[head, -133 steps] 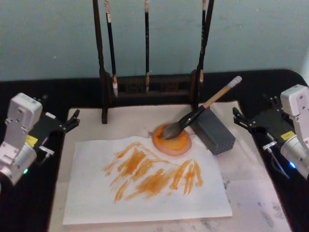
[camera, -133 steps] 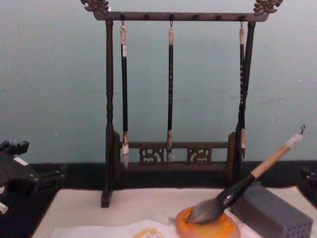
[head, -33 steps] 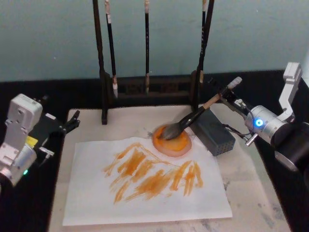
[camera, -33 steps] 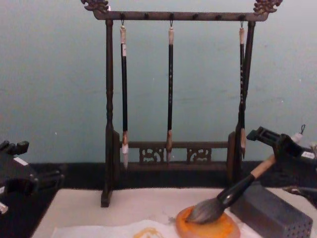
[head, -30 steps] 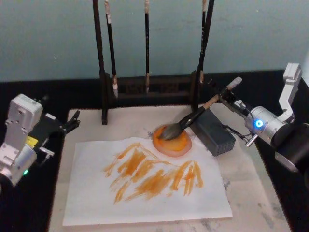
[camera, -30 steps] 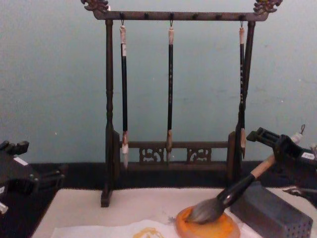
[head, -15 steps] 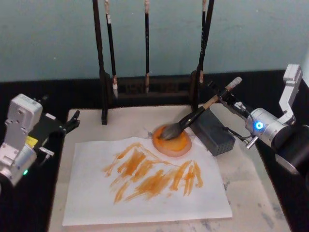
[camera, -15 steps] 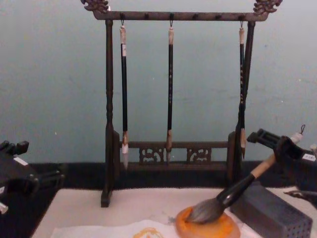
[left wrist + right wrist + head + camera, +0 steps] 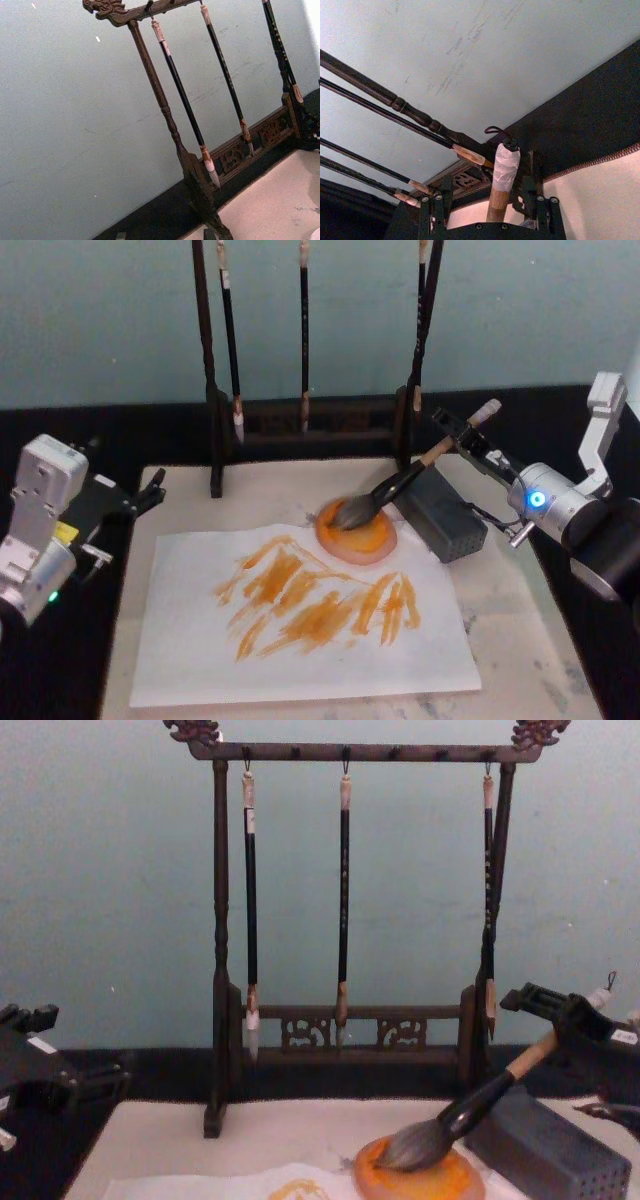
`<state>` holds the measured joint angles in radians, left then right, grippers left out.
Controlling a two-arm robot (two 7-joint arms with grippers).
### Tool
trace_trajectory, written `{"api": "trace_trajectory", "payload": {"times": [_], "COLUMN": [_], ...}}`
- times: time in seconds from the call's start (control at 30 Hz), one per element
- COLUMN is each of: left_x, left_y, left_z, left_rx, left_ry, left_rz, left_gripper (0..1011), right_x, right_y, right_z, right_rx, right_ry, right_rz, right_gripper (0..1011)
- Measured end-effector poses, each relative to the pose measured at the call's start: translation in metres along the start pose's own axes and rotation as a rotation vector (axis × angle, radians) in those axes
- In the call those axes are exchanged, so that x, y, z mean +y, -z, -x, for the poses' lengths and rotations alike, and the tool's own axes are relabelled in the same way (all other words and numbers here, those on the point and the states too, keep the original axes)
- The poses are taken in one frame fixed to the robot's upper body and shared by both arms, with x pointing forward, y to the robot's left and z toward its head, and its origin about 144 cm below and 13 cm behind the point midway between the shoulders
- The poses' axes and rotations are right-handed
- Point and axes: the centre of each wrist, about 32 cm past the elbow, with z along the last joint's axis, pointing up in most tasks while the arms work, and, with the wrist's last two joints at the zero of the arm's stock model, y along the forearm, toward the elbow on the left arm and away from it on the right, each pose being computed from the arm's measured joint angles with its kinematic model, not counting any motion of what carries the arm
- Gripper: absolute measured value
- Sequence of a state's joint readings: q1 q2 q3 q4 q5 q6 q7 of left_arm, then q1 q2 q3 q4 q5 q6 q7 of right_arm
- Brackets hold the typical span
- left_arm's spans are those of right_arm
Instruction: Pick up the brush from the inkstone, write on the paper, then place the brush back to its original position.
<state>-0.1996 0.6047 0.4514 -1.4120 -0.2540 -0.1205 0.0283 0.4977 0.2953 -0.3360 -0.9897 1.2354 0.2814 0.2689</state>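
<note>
— Where is the left pincer [image 9: 150,491] seen?
— At the bench's [image 9: 85,680] left edge, parked, fingers spread.
— And the brush [image 9: 400,483]?
— At the paper's far edge, its bristles are laid on the inkstone [image 9: 378,542]. Its handle is propped on the grey block [image 9: 445,520] and straddled by the right pincer [image 9: 457,436], closing.

Right tool [image 9: 455,436] now astride the brush [image 9: 408,476] handle, no longer parked.
</note>
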Motion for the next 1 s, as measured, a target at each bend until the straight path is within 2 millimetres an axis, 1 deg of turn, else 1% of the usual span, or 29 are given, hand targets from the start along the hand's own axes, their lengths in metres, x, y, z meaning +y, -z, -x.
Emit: {"api": "trace_trajectory", "payload": {"times": [0.03, 0.07, 0.13, 0.17, 0.2, 0.27, 0.3, 0.33, 0.37, 0.43, 0.53, 0.6, 0.77, 0.83, 1.0], "left_x": [0.0000, 0.0000, 0.0000, 0.0000, 0.0000, 0.0000, 0.0000, 0.0000, 0.0000, 0.0000, 0.0000, 0.0000, 0.0000, 0.0000, 0.0000], "left_y": [0.0000, 0.0000, 0.0000, 0.0000, 0.0000, 0.0000, 0.0000, 0.0000, 0.0000, 0.0000, 0.0000, 0.0000, 0.0000, 0.0000, 0.0000], "left_z": [0.0000, 0.0000, 0.0000, 0.0000, 0.0000, 0.0000, 0.0000, 0.0000, 0.0000, 0.0000, 0.0000, 0.0000, 0.0000, 0.0000, 0.0000], "left_rx": [0.000, 0.000, 0.000, 0.000, 0.000, 0.000, 0.000, 0.000, 0.000, 0.000, 0.000, 0.000, 0.000, 0.000, 0.000], "left_ry": [0.000, 0.000, 0.000, 0.000, 0.000, 0.000, 0.000, 0.000, 0.000, 0.000, 0.000, 0.000, 0.000, 0.000, 0.000], "left_rz": [0.000, 0.000, 0.000, 0.000, 0.000, 0.000, 0.000, 0.000, 0.000, 0.000, 0.000, 0.000, 0.000, 0.000, 0.000], "left_gripper": [1001, 1001, 1001, 1001, 1001, 1001, 1001, 1001, 1001, 1001, 1001, 1001, 1001, 1001, 1001], "right_x": [0.0000, 0.0000, 0.0001, 0.0001, 0.0001, 0.0002, 0.0002, 0.0002, 0.0002, 0.0003, 0.0002, 0.0002, 0.0002, 0.0002, 0.0002], "right_y": [0.0000, 0.0000, -0.0001, -0.0001, -0.0001, -0.0002, -0.0002, -0.0002, -0.0002, -0.0002, -0.0002, -0.0002, -0.0002, -0.0002, -0.0002], "right_z": [0.0000, 0.0000, 0.0000, 0.0000, 0.0000, 0.0000, 0.0001, 0.0001, 0.0001, 0.0001, 0.0000, -0.0001, -0.0001, -0.0001, -0.0001], "right_rx": [0.000, 0.000, 0.000, 0.001, 0.001, 0.001, 0.001, 0.001, 0.001, 0.001, 0.001, 0.001, 0.001, 0.001, 0.001], "right_ry": [0.000, 0.000, 0.000, 0.000, 0.000, -0.001, -0.001, -0.001, -0.001, -0.001, -0.001, -0.001, 0.000, 0.000, 0.000], "right_rz": [0.000, 0.000, 0.000, 0.000, 0.000, 0.000, 0.000, 0.000, 0.000, 0.000, 0.000, 0.000, 0.000, 0.000, 0.000], "right_gripper": [886, 837, 800, 742, 730, 674, 674, 602, 590, 531, 396, 357, 183, 155, 155]}}
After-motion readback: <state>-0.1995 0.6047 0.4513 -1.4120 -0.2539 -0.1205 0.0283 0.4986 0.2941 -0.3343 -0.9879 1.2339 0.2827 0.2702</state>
